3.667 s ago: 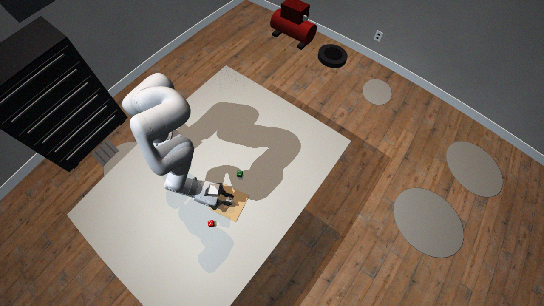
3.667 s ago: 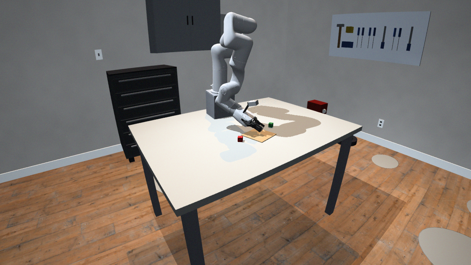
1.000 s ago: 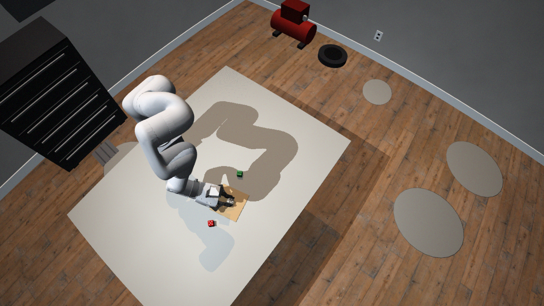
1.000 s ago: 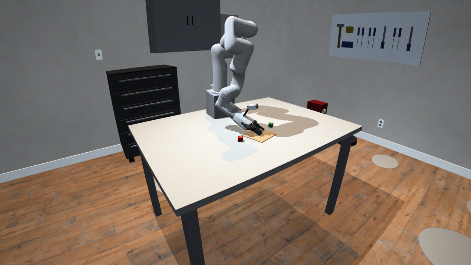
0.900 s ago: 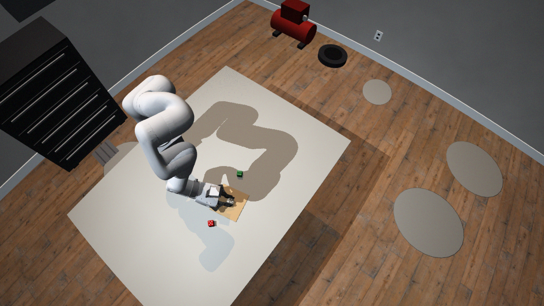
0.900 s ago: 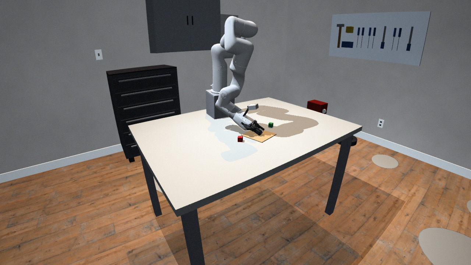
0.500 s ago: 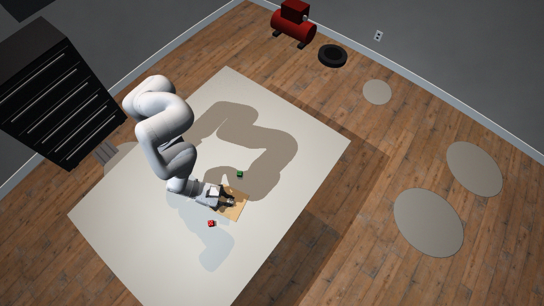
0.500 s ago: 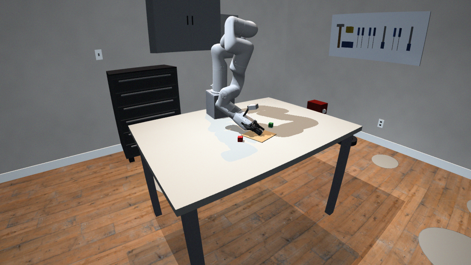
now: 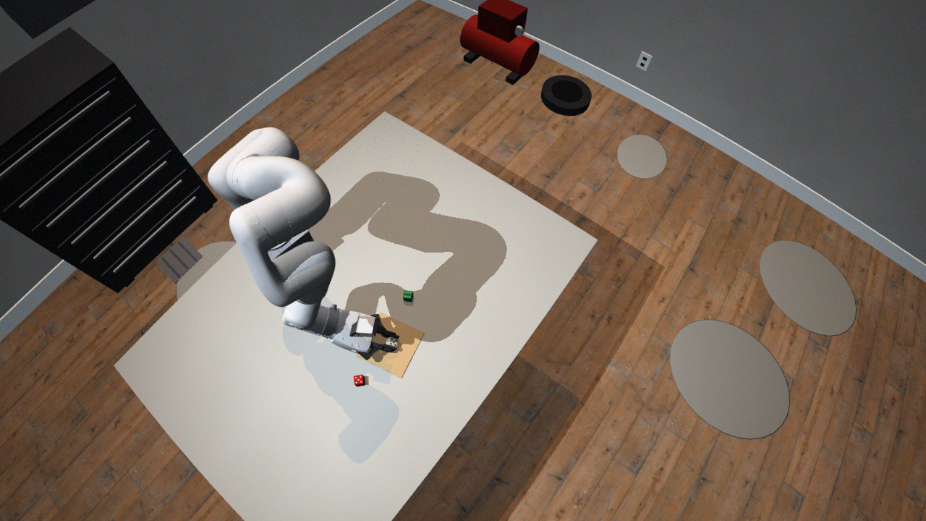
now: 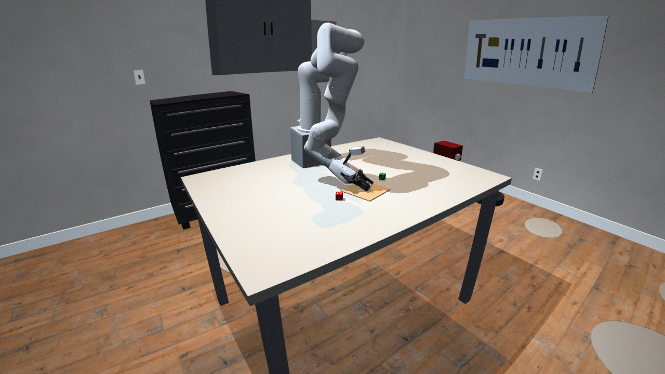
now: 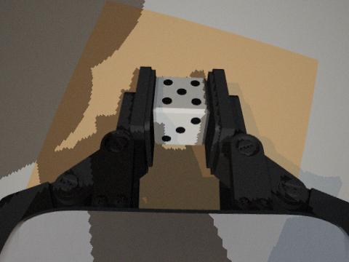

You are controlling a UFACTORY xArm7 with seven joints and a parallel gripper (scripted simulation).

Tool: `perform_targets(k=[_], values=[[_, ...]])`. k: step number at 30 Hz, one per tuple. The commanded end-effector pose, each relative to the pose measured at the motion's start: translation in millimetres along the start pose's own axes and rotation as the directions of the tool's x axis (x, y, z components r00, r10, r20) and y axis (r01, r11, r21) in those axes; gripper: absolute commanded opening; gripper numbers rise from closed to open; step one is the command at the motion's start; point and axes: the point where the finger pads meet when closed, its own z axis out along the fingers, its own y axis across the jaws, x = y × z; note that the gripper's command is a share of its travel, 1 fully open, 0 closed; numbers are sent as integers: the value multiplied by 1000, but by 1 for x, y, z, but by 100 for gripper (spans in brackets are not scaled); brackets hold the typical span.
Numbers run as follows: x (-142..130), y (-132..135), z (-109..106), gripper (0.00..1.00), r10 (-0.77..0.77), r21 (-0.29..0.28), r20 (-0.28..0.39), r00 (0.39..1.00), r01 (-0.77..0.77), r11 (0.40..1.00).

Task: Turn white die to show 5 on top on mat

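Note:
The white die point(image 11: 179, 109) sits between my gripper's point(image 11: 179, 102) point(image 9: 388, 341) point(image 10: 366, 182) two black fingers, which are shut on its sides. In the wrist view its far face shows five pips and its near face three. The gripper is tilted low over the tan mat point(image 11: 272, 83) point(image 9: 409, 353) point(image 10: 377, 191), which lies flat on the table point(image 9: 226, 401) point(image 10: 279, 232). I cannot tell whether the die touches the mat. In the top view a bit of the die shows between the fingertips; in the exterior view the die is hidden by the fingers.
A green die point(image 9: 407, 295) point(image 10: 381, 175) lies on the table beyond the mat. A red die point(image 9: 357, 380) point(image 10: 339, 196) lies on the table just off the mat's near side. The arm's base stands at the table's back edge.

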Motion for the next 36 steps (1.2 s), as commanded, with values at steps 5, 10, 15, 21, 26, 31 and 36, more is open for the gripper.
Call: perform_targets(k=[5,10,15,21,26,31,36], values=[[1,1,0,29,-1,-1,-2,1000,1,1000],[1,1,0,33,-1,-1,-2,1000,1,1000],[1,1,0,37,-1,-1,-2,1000,1,1000],[1,1,0,42,-1,-1,-2,1000,1,1000],[1,1,0,42,-1,-1,-2,1000,1,1000],[1,1,0,42,-1,-1,-2,1000,1,1000],[1,1,0,42,-1,-1,-2,1000,1,1000]])
